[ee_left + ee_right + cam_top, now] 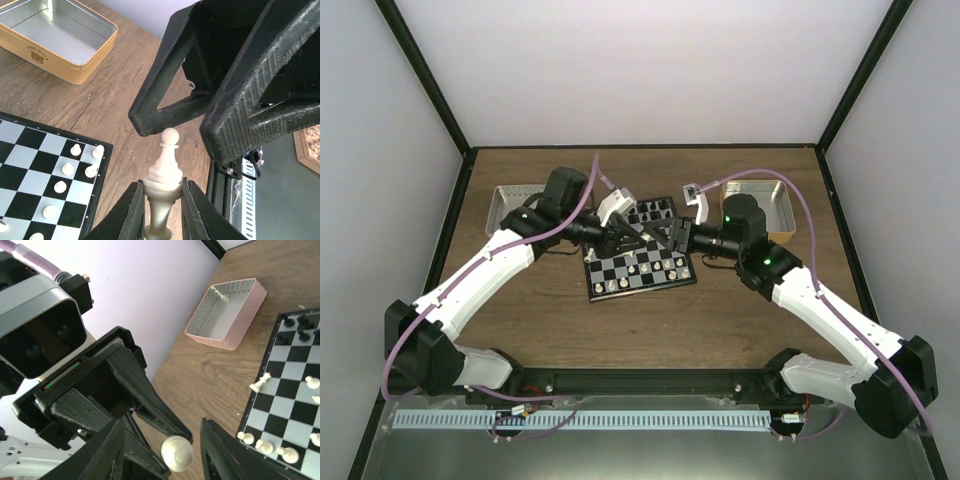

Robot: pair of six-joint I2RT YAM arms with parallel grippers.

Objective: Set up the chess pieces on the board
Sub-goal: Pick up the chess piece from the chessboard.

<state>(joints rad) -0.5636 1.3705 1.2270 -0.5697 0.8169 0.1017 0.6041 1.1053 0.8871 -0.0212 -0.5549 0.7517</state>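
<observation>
Reaching inward by the board, left jaws clench a cream chess piece; right jaws gape around its head.

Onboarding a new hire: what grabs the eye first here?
A mid-air handoff over the board: the left gripper clamps a cream-white chess piece, while the right gripper brackets its round top with open jaws. Below, white pieces line the near rows, black pieces the far rows.

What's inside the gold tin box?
Nothing that I can see: the gold tin shows only its bare shiny bottom. From above, the right arm covers part of it, so that bit stays hidden.
</observation>
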